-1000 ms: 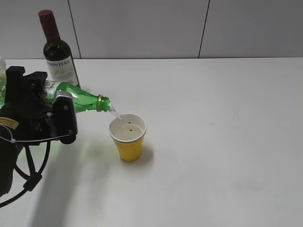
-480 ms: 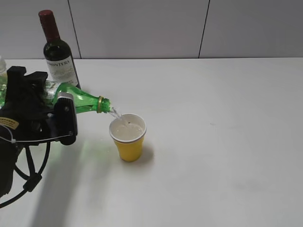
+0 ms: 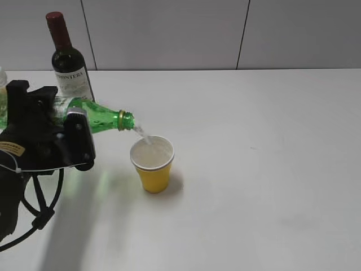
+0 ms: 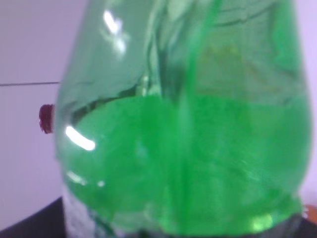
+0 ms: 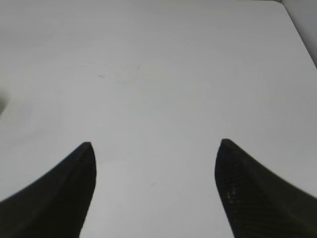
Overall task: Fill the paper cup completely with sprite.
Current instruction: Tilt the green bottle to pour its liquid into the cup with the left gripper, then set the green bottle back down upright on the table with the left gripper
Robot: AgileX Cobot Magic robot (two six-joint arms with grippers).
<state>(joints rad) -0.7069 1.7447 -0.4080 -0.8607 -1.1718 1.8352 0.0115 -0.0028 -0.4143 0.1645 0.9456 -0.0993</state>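
The left hand (image 3: 65, 132) is clamping a tall green see-through plastic bottle of sprite (image 3: 96, 119), tipping it so clear liquid is streaming into a small yellow paper cup (image 3: 153, 164) standing on the white bench (image 3: 259, 180). The right hand (image 5: 156, 191) is hanging spread over bare bench, holding nothing.

A plain white table (image 3: 254, 169) carries everything. On it stands the yellow paper cup (image 3: 153, 172), left of centre, with the dark wine bottle (image 3: 68, 62) upright near the back-left edge. A pale object at the far left edge (image 3: 2, 79) may be another bottle, too cropped to tell.
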